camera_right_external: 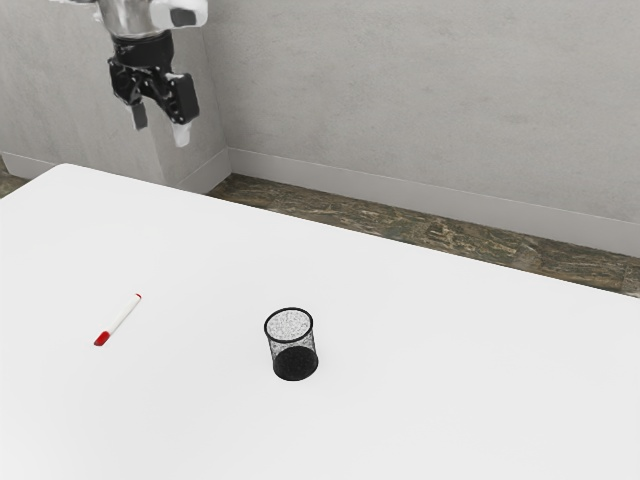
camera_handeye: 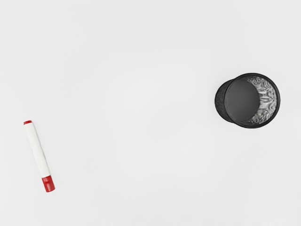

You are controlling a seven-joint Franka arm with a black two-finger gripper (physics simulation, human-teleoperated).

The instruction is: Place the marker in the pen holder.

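Apparently nothing gripped: gripper [camera_right_external: 161, 130] high above the table [camera_right_external: 450, 390], fingers parted, no object between them. Marker [camera_right_external: 118, 320] flat on the white top, red cap toward the exterior view's lower left; mesh pen holder [camera_right_external: 295, 363] upright, well apart from it, mouth up. Step in hand, I judge: the approach to the marker.

Risks, as I read them. A round barrel may roll if one finger touches first, or if the hand comes down off its line. Closing along the barrel instead of across it would pinch badly or skid it. Pressing too low could knock fingertips on the tabletop. A grip far off the middle may let the marker swing, and a swinging end would miss the mouth. Carried flat, it would probably bridge the rim; it likely needs tipping upright first. The holder looks light; a clipped rim could topple or shove it.

Edges and room. The table's long edge runs behind both things in the exterior view, the marker well inside it, so a small roll should not cost the marker. Tabletop on both sides of the barrel gives the fingers room. Between marker and holder, a wide stretch of white surface; the holder's rim seems the one height to clear.
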